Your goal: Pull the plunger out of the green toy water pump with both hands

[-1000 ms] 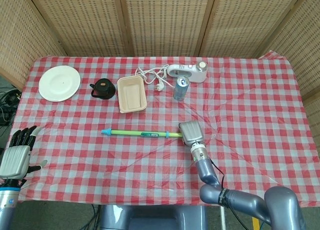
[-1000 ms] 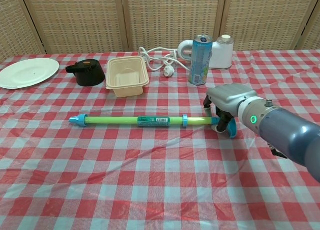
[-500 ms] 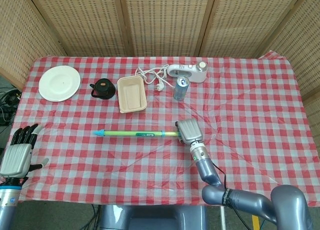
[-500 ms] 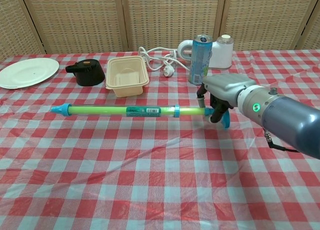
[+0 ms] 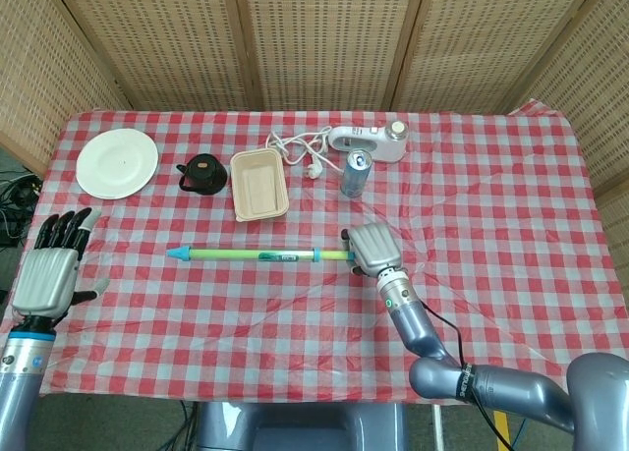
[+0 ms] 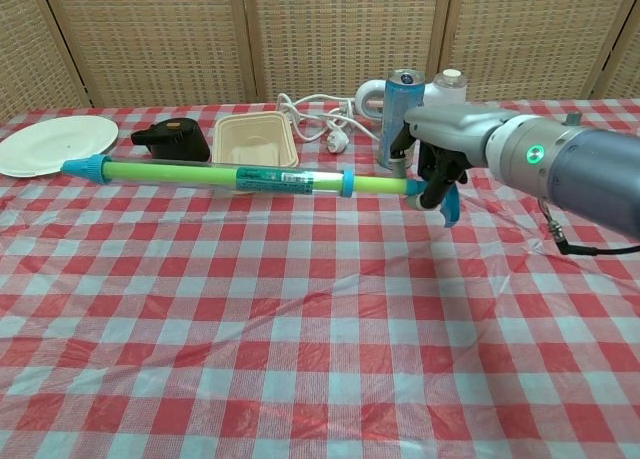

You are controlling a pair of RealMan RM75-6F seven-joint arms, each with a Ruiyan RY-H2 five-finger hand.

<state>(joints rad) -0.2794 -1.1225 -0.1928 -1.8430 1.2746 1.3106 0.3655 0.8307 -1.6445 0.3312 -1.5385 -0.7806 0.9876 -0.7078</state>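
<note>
Since the earlier frame, my right robot hand [image 6: 432,174] has lifted the green toy water pump [image 6: 225,175] clear of the counter [image 6: 300,309], gripping its blue handle end so the one barrel hangs level for a second grasp. My left robot hand [image 5: 51,274] moves in empty, fingers spread, at the counter's edge, well apart from the pump: one pump, two hands, one engaged

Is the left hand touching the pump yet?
No, the left hand is moving in, open, at the table's edge, well clear of the green toy water pump.
</note>
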